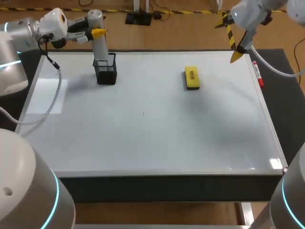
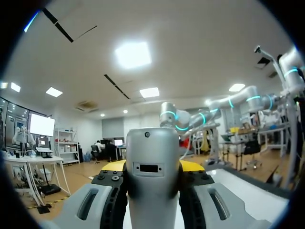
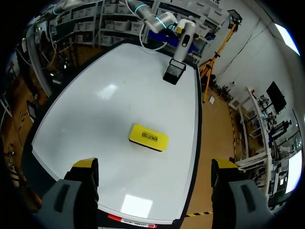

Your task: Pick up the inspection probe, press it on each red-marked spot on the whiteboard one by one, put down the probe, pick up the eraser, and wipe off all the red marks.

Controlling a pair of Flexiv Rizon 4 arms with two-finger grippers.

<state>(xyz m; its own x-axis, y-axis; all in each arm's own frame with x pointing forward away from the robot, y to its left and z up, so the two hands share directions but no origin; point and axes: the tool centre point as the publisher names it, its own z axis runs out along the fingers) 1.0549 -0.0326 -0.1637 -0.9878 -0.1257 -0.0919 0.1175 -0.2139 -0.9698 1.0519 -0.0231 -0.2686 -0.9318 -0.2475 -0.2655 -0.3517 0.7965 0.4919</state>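
While my L gripper [image 1: 96,33] clamped the inspection probe [image 2: 152,181] over the mesh holder [image 1: 106,70], R gripper [image 3: 155,167] hung open above whiteboard [image 1: 143,138], eraser [image 3: 148,137] ahead.

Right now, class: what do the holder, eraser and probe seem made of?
Holder: likely black wire mesh; its walls show a see-through grid. Eraser: matte yellow top, plastic or foam, over a dark layer, perhaps felt. Probe: smooth grey shell with soft sheen, plastic or painted metal.
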